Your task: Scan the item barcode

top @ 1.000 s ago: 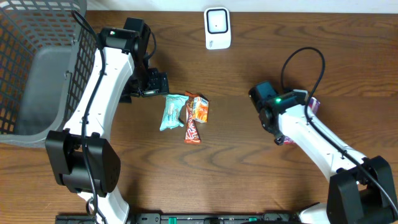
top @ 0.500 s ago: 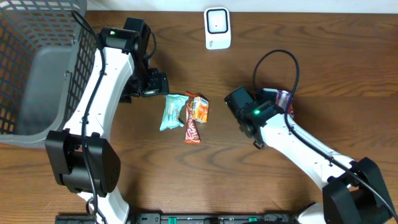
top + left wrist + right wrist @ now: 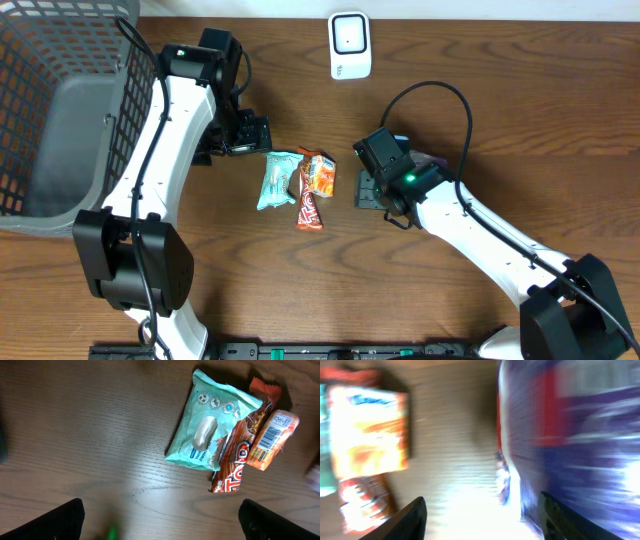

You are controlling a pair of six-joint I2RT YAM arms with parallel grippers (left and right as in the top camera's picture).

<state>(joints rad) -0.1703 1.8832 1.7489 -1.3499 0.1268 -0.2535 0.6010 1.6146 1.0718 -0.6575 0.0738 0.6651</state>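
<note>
Table (image 3: 500,100): dark wood grain, recorded from above and from both wrists.

Scanner (image 3: 350,45): white, set at the far edge of the table, well apart from every packet.

Basket (image 3: 40,100): grey plastic lattice, placed at the table's left side beside the left arm.

Left gripper (image 3: 161,507): fingers spread wide, nothing held between them. It is positioned just left of the packet cluster, with bare wood shown beneath it.

Packet cluster, mid-table, three pieces touching:
- Teal packet (image 3: 210,420): laid flat.
- Brown bar (image 3: 235,460): tucked partly under the teal packet's right edge.
- Orange packet (image 3: 272,435): laid across the bar's upper end, barcode turned up.

Right gripper (image 3: 482,502): fingers held apart, wood seen between them, located just right of the cluster. Nothing is clamped, so far as the blurred wrist view allows.

Purple packet (image 3: 580,440): blue-purple with a red patch, heavily blurred, printing unreadable. In the wrist view it is seen toward the right-hand finger, near the orange packet but apart from it. From overhead it is mostly hidden under the right arm, and only a purple sliver is shown. Whether a finger is touched cannot be told.
</note>
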